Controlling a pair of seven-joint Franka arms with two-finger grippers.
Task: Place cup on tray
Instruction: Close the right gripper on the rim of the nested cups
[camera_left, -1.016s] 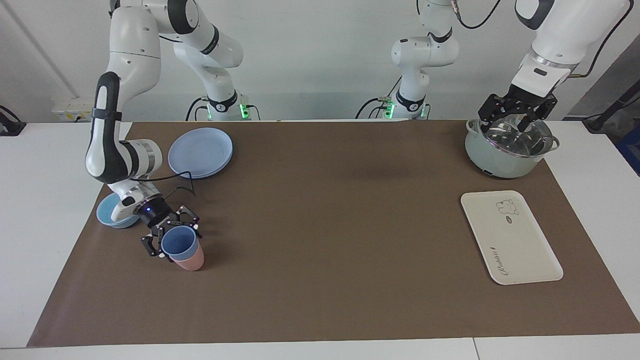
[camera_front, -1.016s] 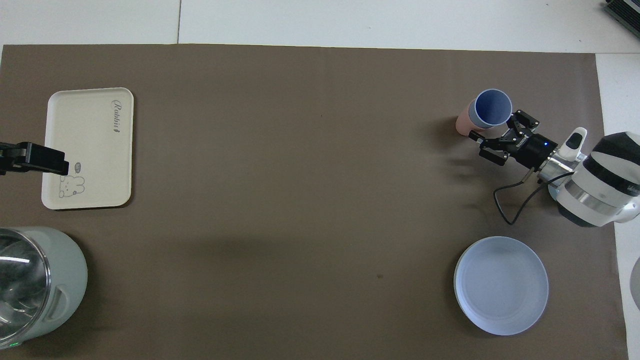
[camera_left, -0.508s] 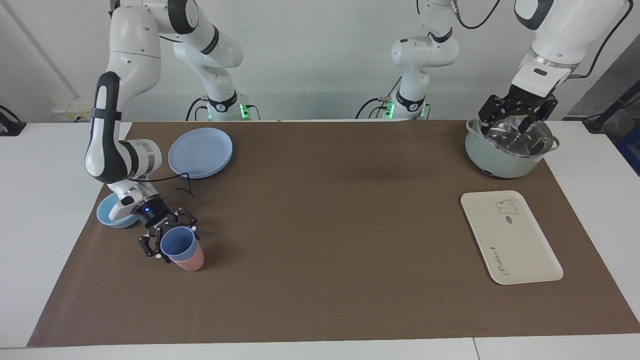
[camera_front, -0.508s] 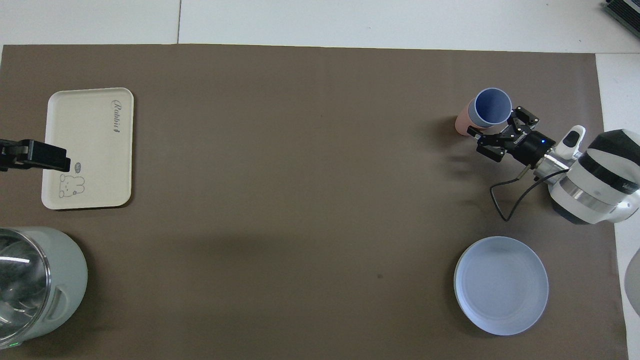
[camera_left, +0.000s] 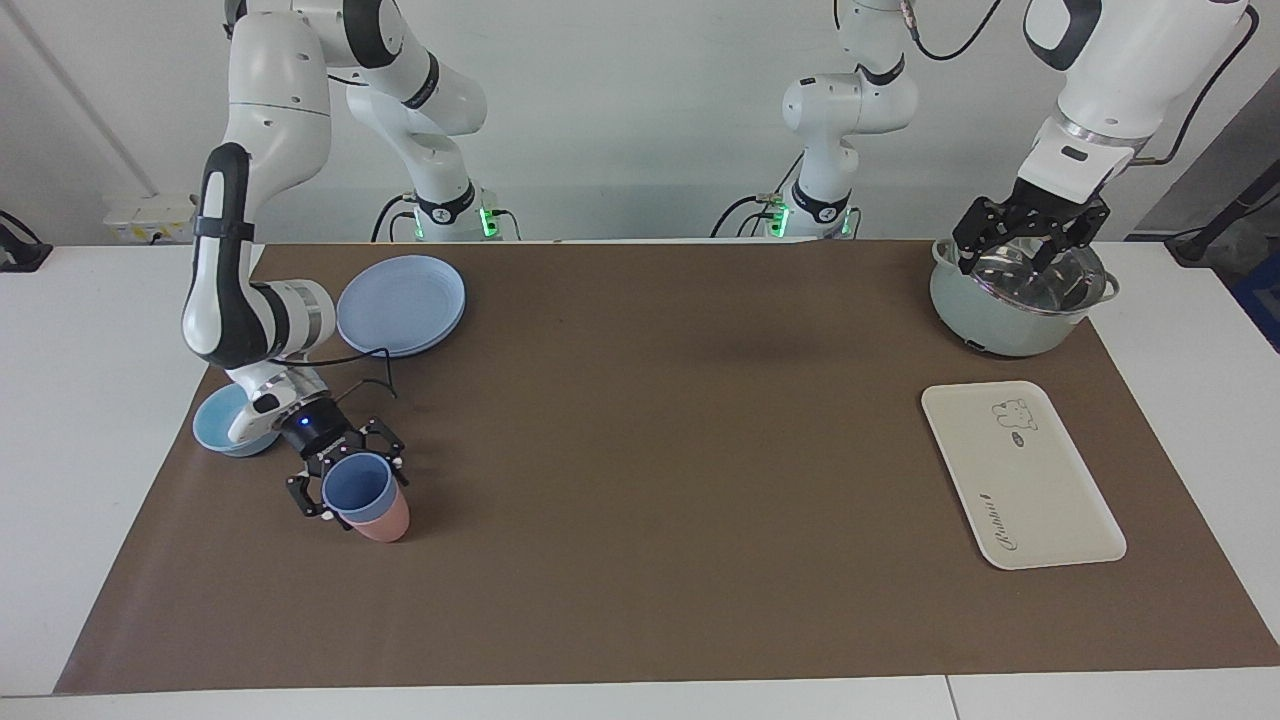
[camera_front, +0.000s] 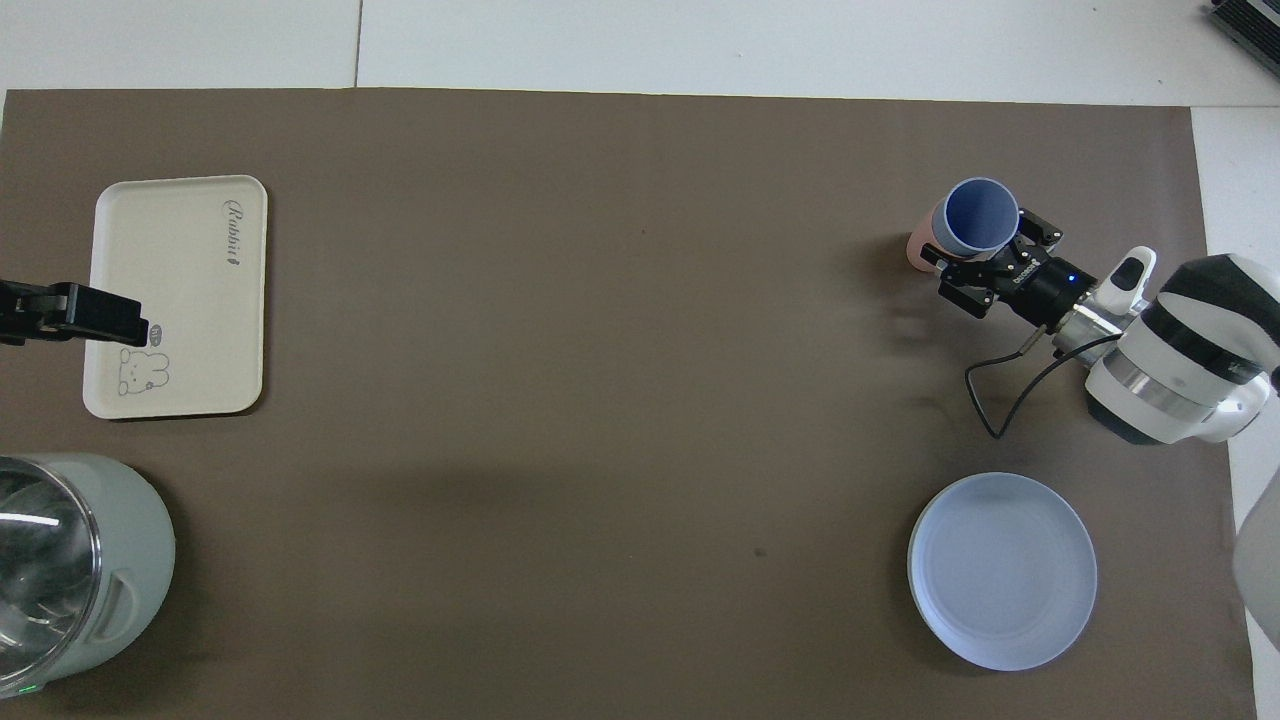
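Facing view, read from the right arm's end of the table toward the left arm's end.

1. A light-blue shallow bowl (camera_left: 222, 428) sits at the mat's edge, partly covered by the right arm's wrist.
2. A stack of round blue plates (camera_left: 401, 304) lies at about 1 o'clock from the bowl, nearer to the robots.
3. The right gripper (camera_left: 345, 478) is down at the periwinkle-blue cup (camera_left: 358, 488). Its fingers are starting to close on the cup, one link at each side of the rim.
4. The cup stands nested in a salmon-pink cup (camera_left: 383, 523), mouth up and tilted slightly. The pair is at about 5 o'clock from the bowl, farther from the robots.
5. The brown mat (camera_left: 660, 450) covers the table between the two ends.
6. The cream-white tray (camera_left: 1020, 473) lies flat at the left arm's end, well apart from the cup. Its bear drawing is at the corner nearer the robots.
7. A pale-green pot with a glass lid (camera_left: 1018, 294) stands at about 12 o'clock from the tray.
8. The left gripper (camera_left: 1022, 240) hangs high over the tray, fingers spread apart and holding nothing.
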